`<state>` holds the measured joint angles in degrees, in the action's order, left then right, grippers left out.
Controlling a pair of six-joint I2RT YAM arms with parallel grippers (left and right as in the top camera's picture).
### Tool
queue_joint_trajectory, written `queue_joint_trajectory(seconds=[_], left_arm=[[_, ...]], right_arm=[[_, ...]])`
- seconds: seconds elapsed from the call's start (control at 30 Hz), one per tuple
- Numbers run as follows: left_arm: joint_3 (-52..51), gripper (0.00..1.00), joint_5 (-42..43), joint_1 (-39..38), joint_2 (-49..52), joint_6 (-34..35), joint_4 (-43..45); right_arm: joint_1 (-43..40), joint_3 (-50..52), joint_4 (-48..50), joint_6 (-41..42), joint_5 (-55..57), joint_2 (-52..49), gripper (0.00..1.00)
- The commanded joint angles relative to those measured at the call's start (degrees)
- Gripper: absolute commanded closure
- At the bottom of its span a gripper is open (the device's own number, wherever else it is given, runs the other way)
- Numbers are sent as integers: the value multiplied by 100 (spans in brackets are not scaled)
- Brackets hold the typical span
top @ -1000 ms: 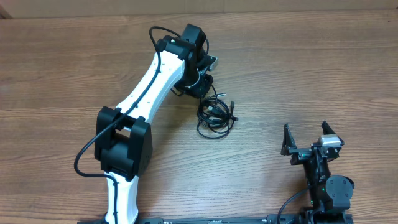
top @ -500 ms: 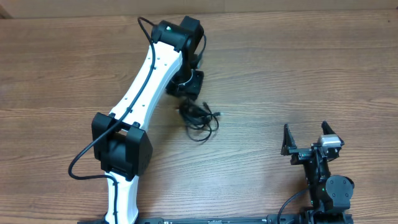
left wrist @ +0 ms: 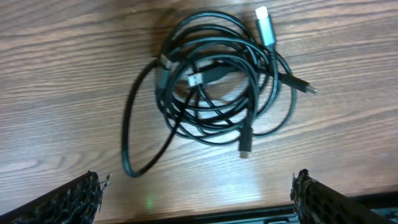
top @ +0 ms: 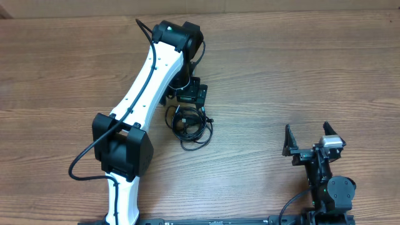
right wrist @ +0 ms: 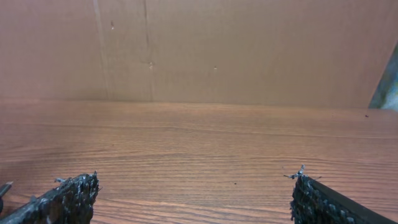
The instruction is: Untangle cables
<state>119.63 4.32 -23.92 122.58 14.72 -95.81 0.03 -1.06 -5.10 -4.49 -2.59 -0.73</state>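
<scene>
The left gripper (top: 187,95) has just opened and let go of the cables (top: 190,125), which now lie a little further left than a second ago, at centre frame on the table (top: 300,62). In the wrist view the cables (left wrist: 211,87) are still one overlapping coil, so the untangling looks barely begun. The left arm reaches from lower left to upper centre, fingers wide apart above the coil. The right gripper (top: 306,147) waits at lower right, fingers apart, empty.

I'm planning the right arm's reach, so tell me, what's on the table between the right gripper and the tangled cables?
Nothing. In the overhead view, only bare wooden table separates the right gripper from the cables.
</scene>
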Motion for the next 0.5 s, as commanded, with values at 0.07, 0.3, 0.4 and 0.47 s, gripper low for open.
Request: queue_joint_trajectory(seconds=[0.07, 0.3, 0.4, 0.47], left_arm=[[122, 0, 278, 7, 31, 74, 15], [122, 0, 280, 4, 31, 74, 48], [122, 0, 282, 2, 31, 76, 92], [122, 0, 321, -7, 31, 76, 223]], right_arm=[[-4, 59, 39, 11, -7, 57, 0], [-4, 59, 105, 15, -597, 57, 0], [-4, 59, 238, 24, -2398, 57, 0], [-4, 59, 170, 313, -4533, 57, 0]])
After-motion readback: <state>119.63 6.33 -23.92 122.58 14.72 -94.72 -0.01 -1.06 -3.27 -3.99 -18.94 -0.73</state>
